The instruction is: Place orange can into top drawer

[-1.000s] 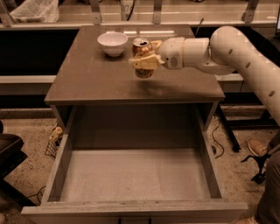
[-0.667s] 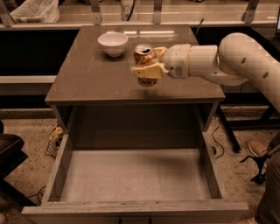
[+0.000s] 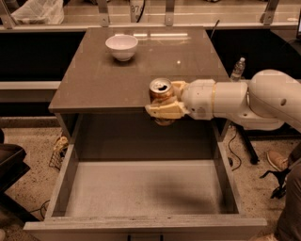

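The end effector (image 3: 164, 100) was clamped on the can (image 3: 161, 88), one pale finger (image 3: 162, 111) crossing the can's front and lower body and the other set against its far right side. It held the can upright, silver top showing, in the air at the front edge of the surface (image 3: 103, 80). The can's lower part hung past that edge, above the back of the open drawer (image 3: 141, 190). The can was not inside the drawer and touched neither its floor nor its walls.

From the left: a pale plastic bag (image 3: 36, 11) lay on the ledge behind the surface. One white bowl (image 3: 122, 47) stood towards the back left of the surface, well apart from the can. One can was in view, near the middle of the scene. One drawer was pulled out below it, its pale bottom bare. The white arm (image 3: 244, 100) reached in from the right, roughly level, to the end effector. One clear bottle (image 3: 238, 69) stood beyond the surface's right edge, just behind the arm.
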Robot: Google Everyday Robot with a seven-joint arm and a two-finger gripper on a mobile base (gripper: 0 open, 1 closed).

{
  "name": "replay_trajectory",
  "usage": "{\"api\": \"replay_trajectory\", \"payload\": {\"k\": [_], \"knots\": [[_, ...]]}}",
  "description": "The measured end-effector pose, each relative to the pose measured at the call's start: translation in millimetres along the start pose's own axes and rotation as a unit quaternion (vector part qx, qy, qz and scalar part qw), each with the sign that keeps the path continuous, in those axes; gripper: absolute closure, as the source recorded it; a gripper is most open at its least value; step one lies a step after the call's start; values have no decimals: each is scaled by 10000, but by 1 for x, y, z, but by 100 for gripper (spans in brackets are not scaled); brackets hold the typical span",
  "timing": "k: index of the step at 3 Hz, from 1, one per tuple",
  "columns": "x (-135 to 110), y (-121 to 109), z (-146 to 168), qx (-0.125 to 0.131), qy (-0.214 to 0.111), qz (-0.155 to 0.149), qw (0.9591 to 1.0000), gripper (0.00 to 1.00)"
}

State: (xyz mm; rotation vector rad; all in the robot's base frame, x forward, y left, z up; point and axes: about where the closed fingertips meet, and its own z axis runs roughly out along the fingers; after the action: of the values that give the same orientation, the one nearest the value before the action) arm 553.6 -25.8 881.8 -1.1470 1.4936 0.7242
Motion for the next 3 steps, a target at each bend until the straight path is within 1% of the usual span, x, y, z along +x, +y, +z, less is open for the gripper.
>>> {"api": "replay_trajectory", "payload": {"k": [1,2,3], "knots": [[50,61,-33,-125,-19,81,9999,100],[50,61,-33,-126,-19,81,9999,100],[71,66,-15,-272,-171,170,9993,100]]}}
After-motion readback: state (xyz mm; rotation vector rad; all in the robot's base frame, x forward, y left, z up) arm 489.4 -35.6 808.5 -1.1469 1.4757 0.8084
